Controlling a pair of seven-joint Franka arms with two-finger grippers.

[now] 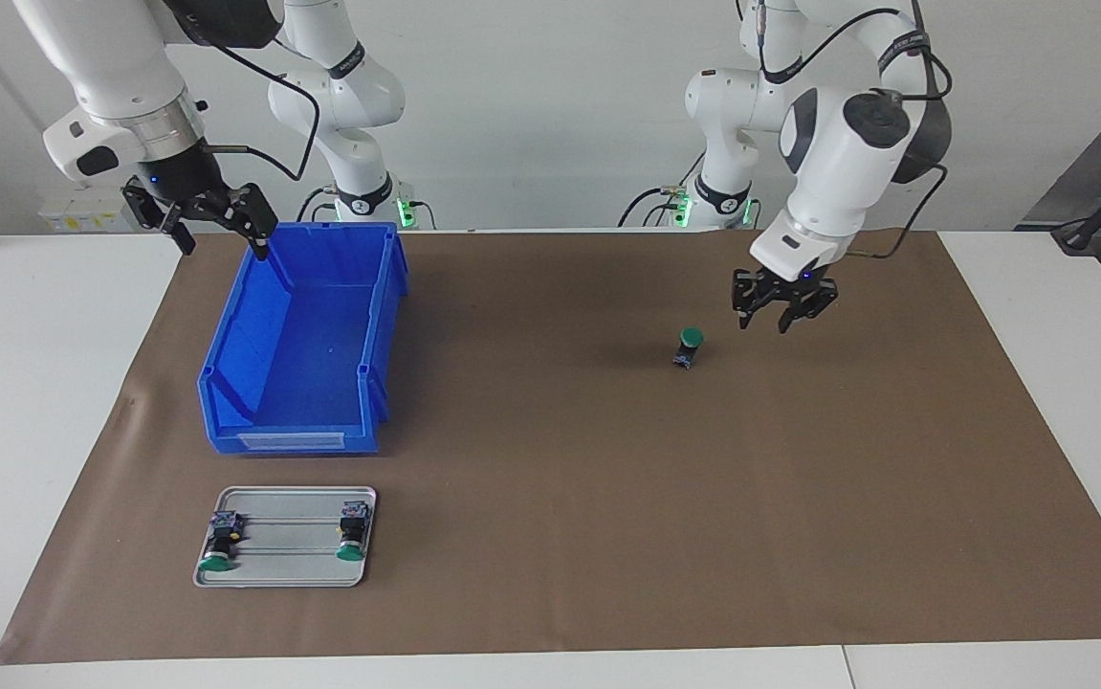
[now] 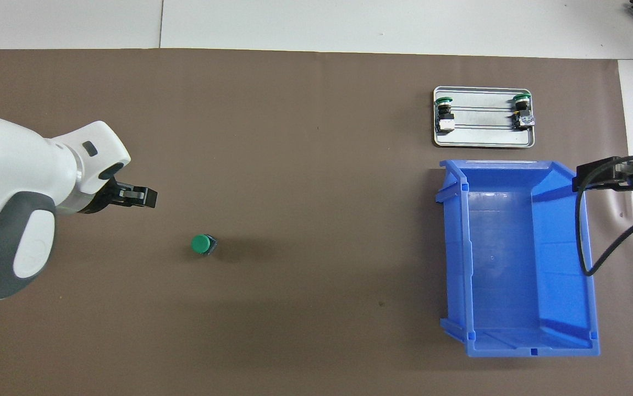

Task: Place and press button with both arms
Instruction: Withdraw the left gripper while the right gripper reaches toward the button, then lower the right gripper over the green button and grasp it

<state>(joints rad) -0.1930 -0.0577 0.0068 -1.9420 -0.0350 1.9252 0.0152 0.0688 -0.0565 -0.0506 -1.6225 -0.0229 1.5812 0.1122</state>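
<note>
One green-capped button [image 1: 690, 346] stands upright on the brown mat toward the left arm's end, also in the overhead view [image 2: 203, 245]. My left gripper [image 1: 763, 323] hangs open and empty well above the mat beside this button, apart from it; it also shows in the overhead view [image 2: 148, 198]. My right gripper [image 1: 217, 234] is open and empty, up in the air over the blue bin's [image 1: 306, 440] corner that lies away from the robots and toward the right arm's end. It shows over the bin's rim from overhead [image 2: 596, 175].
The blue bin [image 2: 453, 247] holds nothing I can see. A metal tray [image 1: 287, 566] [image 2: 484, 140] lies farther from the robots than the bin, with two more green buttons [image 1: 221, 547] [image 1: 352, 536] lying on their sides. Brown mat [image 1: 560, 498] covers the table.
</note>
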